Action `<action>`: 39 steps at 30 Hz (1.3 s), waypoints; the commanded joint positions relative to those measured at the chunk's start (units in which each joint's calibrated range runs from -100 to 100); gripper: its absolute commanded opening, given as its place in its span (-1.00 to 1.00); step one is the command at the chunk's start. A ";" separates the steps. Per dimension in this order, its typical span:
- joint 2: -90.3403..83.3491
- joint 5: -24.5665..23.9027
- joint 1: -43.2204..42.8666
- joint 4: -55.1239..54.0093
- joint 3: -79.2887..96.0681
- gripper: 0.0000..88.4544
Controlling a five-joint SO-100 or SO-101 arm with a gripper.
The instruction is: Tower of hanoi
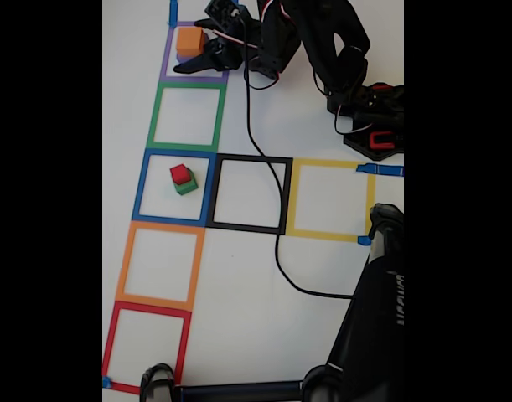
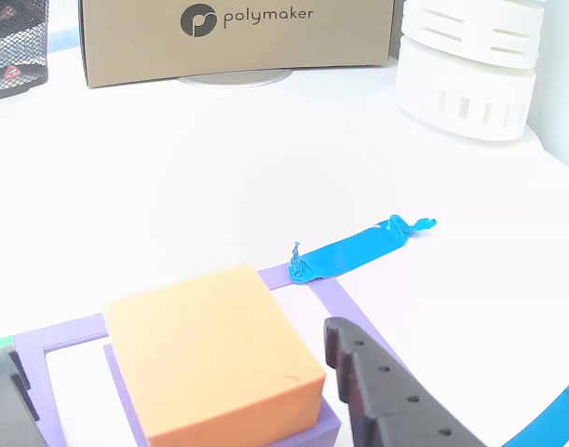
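Orange block (image 2: 214, 358) atop purple block (image 2: 314, 431)

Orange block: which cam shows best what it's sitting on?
The other view. There the orange block is close up, and a purple block shows as a wider ledge under it, inside the purple tape square. In the fixed view the orange block is small, with only a bluish sliver showing beneath it.

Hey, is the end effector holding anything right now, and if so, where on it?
Nothing is clamped yet. The end effector is open, its fingers on either side of the orange block, with a visible gap on the right side.
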 commanded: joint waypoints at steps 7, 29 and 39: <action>-0.28 0.00 -0.75 -1.05 -1.38 -0.28; 0.12 0.00 -1.61 -1.13 -1.29 -0.50; -0.04 0.00 -2.28 -1.13 -1.01 -0.56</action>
